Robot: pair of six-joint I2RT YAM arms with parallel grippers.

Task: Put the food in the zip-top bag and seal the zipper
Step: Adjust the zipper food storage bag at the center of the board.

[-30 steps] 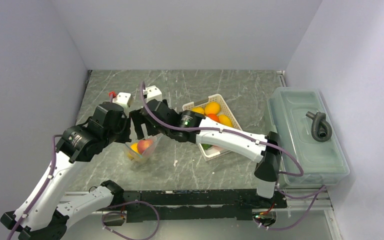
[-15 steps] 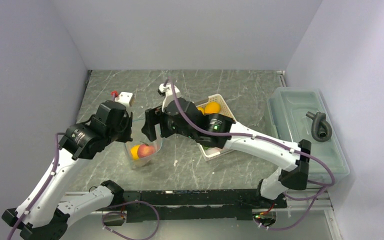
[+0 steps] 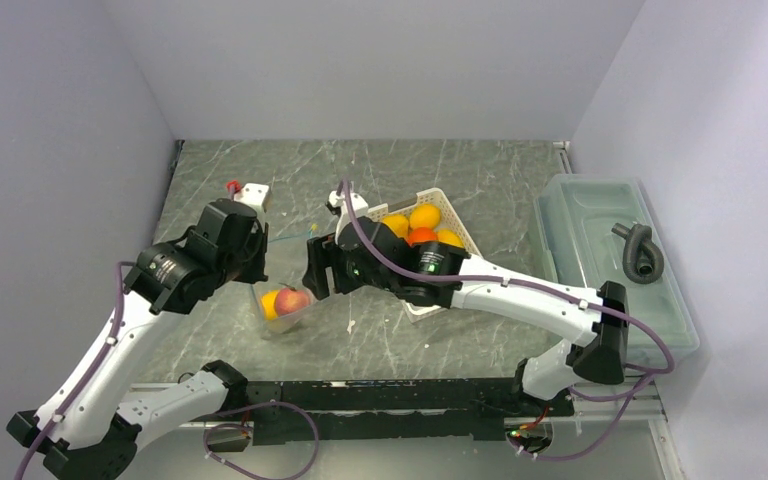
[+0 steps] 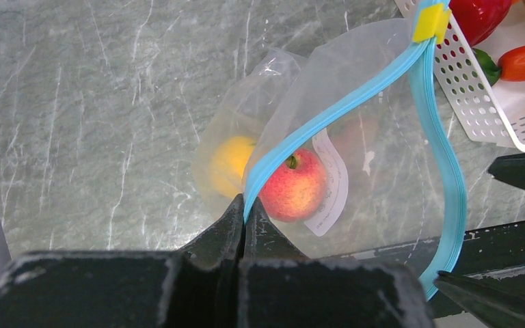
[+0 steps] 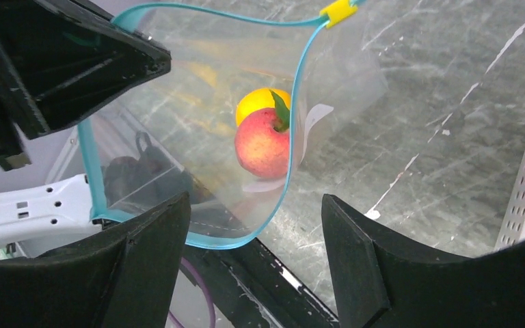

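Filling step in hand. Left hand (image 4: 244,212) clenched on the zipper (image 4: 342,109), holding the zip-top bag (image 4: 383,171) open near the table's (image 3: 410,170) near edge. Red fruit (image 5: 263,143) and yellow piece (image 5: 260,101) inside. Right hand (image 5: 253,205) released, empty, at the mouth. Next move calls for fetching more food from the basket (image 4: 478,116).

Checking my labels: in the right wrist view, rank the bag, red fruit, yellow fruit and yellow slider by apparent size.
1. bag
2. red fruit
3. yellow fruit, partly hidden behind the red one, so unsure
4. yellow slider
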